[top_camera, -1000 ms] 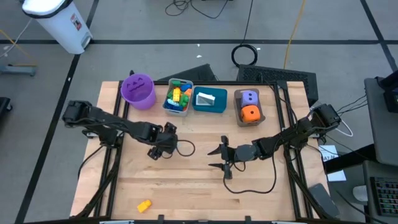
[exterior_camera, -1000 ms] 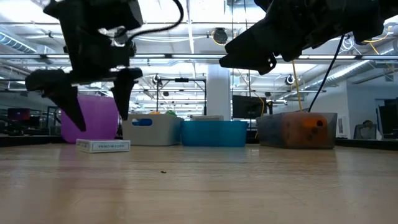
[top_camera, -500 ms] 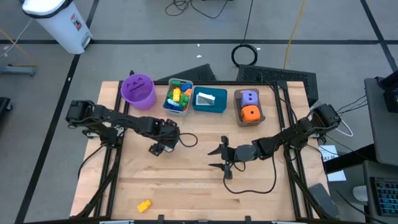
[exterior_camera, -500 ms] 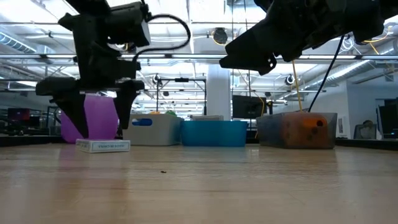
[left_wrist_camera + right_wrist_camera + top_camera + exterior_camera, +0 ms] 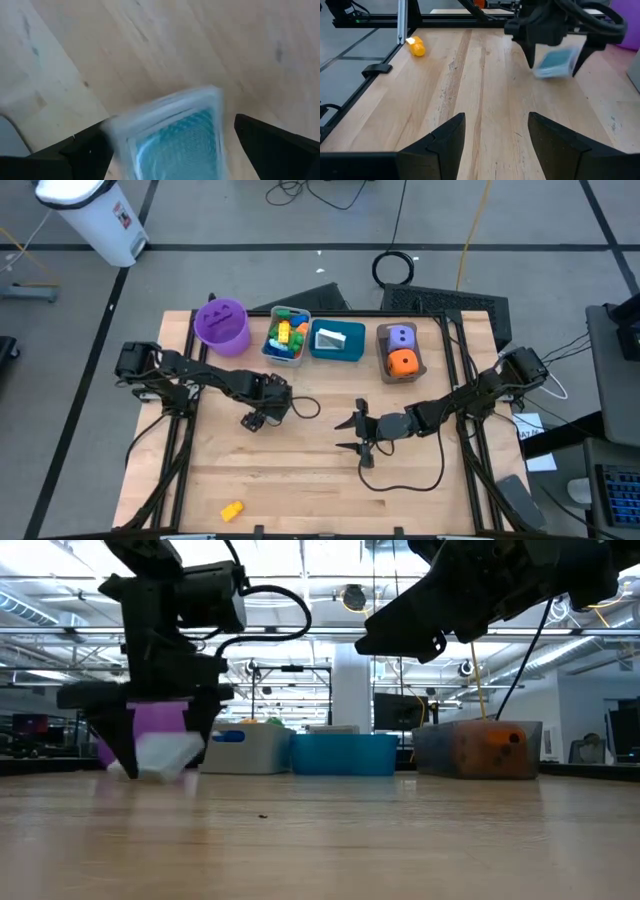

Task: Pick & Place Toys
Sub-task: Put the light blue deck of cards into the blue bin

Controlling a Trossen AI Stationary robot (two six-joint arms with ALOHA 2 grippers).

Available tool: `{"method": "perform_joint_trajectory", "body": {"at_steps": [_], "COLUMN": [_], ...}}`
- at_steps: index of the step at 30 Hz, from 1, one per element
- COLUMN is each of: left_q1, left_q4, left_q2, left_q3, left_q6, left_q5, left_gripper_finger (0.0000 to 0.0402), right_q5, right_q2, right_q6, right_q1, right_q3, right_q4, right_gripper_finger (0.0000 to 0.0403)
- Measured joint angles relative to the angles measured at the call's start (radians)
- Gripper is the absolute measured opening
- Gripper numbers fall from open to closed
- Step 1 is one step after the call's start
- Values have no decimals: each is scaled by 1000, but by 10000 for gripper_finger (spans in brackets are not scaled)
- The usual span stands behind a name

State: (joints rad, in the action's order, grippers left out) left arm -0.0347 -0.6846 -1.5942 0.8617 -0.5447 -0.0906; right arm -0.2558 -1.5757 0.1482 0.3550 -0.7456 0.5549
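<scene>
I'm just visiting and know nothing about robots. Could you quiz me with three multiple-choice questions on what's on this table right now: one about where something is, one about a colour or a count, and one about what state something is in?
1. Where does the yellow brick lie?
A. In the purple bucket
B. Alone near the table's front edge, on the left arm's side
C. Under the right tool

2. What colours are the two dice in the brown bin?
A. Purple and orange
B. Red and green
C. Both yellow

3. How does the left tool stand?
A. Shut on a brick
B. Parked off the table
C. Open, its fingers either side of the white and blue card

Answers:
1 B: the high view shows it lying by itself there.
2 A: one of each colour shows in that bin.
3 C: the left wrist view shows the card between the spread fingers.
</scene>
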Motion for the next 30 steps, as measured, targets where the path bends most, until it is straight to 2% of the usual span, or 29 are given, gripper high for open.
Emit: {"method": "perform_joint_trajectory", "body": {"at_steps": [12, 21, 30], "left_q1": [0, 0, 18], "left_q4": [0, 0, 0], "left_q2": [3, 4, 4], "left_q3": [0, 0, 0], "left_q6": [84, 96, 66], "left_q5": [-3, -154, -116], "left_gripper_finger": [400, 399, 399], "right_q5": [0, 0, 0], "right_q2": [0, 0, 0], "right_q6": [1, 1, 1], "right_q1": [0, 0, 0], "right_q3": [0, 0, 0], "right_q4": [0, 0, -1], "right_gripper_finger": [208, 208, 208]}}
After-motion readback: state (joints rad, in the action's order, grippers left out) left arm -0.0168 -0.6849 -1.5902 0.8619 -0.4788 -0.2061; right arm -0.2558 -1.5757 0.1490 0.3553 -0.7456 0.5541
